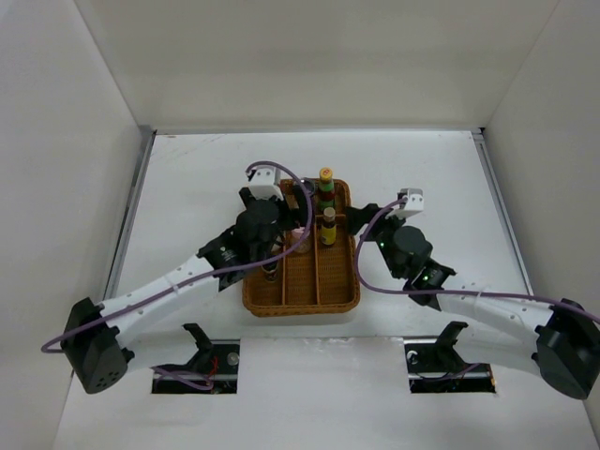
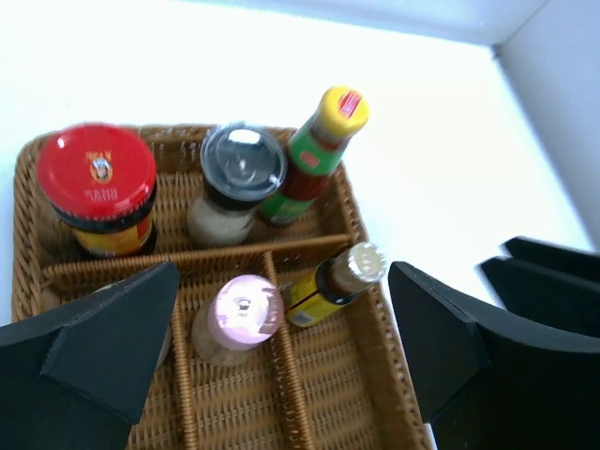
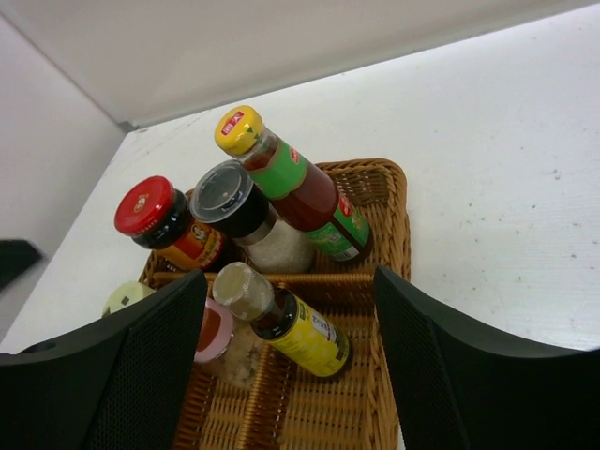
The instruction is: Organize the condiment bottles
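Note:
The condiment bottles stand in a brown wicker tray. In the left wrist view the back row holds a red-lidded dark jar, a dark-lidded jar of white powder and a tall yellow-capped bottle. In front of them are a pink-lidded jar and a small silver-capped, yellow-labelled bottle, which stands upright. My left gripper is open above these two and holds nothing. My right gripper is open to the right of the small bottle without touching it. A pale-green lid shows at the left.
The tray has wicker dividers, and its near compartments hold the smaller jars and the small bottle. My right gripper's dark fingers show at the tray's right edge. White walls enclose the table on three sides.

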Controlling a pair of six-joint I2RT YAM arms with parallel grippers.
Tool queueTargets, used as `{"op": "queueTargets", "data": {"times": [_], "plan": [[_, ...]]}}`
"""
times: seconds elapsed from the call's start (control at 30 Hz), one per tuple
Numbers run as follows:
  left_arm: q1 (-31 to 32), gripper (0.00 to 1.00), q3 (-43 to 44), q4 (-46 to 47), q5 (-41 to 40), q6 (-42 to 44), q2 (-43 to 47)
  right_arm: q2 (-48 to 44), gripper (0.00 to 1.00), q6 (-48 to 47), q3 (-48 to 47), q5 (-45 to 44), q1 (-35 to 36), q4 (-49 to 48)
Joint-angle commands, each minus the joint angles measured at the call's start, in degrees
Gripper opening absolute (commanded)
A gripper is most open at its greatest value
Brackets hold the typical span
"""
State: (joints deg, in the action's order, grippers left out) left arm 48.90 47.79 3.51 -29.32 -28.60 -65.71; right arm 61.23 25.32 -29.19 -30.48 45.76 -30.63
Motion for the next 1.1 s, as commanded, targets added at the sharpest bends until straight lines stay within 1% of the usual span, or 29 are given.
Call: {"op": "queueTargets", "data": {"times": [0.0, 0.07, 0.23, 0.3, 0.37, 0.43, 0.5, 0.57, 0.63, 0.8, 1.07], "plan": [[-0.3, 1.00, 4.0, -2.0, 0.4, 1.7, 4.2, -1.3, 0.77, 0.4, 0.3, -1.5, -0.4, -3.5], [-1.3, 1.00, 4.3, -3.7, -0.1, 1.9, 6.0, -1.4, 0.78, 0.6, 0.7, -2.1, -0.5, -4.1], [-6.1, 1.00, 2.8, -6.4, -1.2, 2.4, 12.4, -1.7, 0.84, 0.6, 1.2, -2.5, -0.8, -4.5], [-7.5, 1.00, 0.8, -6.8, -2.6, 2.4, 15.0, -1.5, 0.85, 0.7, 1.2, -2.6, -1.2, -4.5], [-9.3, 1.00, -2.1, -7.1, -6.1, 1.5, 16.5, -1.3, 0.86, 0.6, 0.9, -2.5, -1.2, -4.3], [-11.9, 1.00, -5.2, -8.9, -10.0, -1.8, 17.9, -1.0, 0.87, 0.8, 1.0, -2.4, -1.2, -4.5], [-15.0, 1.00, -7.8, -12.3, -12.1, -6.4, 20.0, -0.9, 0.87, 0.9, 1.0, -2.3, -1.2, -4.5], [-17.9, 1.00, -10.0, -14.0, -12.3, -9.7, 21.8, -0.9, 0.88, 0.9, 1.0, -2.3, -1.2, -4.5], [-19.8, 1.00, -11.1, -15.2, -10.8, -11.3, 22.7, -0.2, 0.88, 1.2, 1.1, -2.3, -1.4, -4.9], [-20.8, 1.00, -11.8, -15.9, -9.2, -12.8, 22.0, 0.5, 0.87, 1.8, 1.2, -2.1, -1.9, -5.2], [-21.2, 1.00, -11.8, -14.4, -8.6, -13.9, 20.7, -0.5, 0.82, 2.5, 1.8, -1.3, -3.0, -5.1]]}}
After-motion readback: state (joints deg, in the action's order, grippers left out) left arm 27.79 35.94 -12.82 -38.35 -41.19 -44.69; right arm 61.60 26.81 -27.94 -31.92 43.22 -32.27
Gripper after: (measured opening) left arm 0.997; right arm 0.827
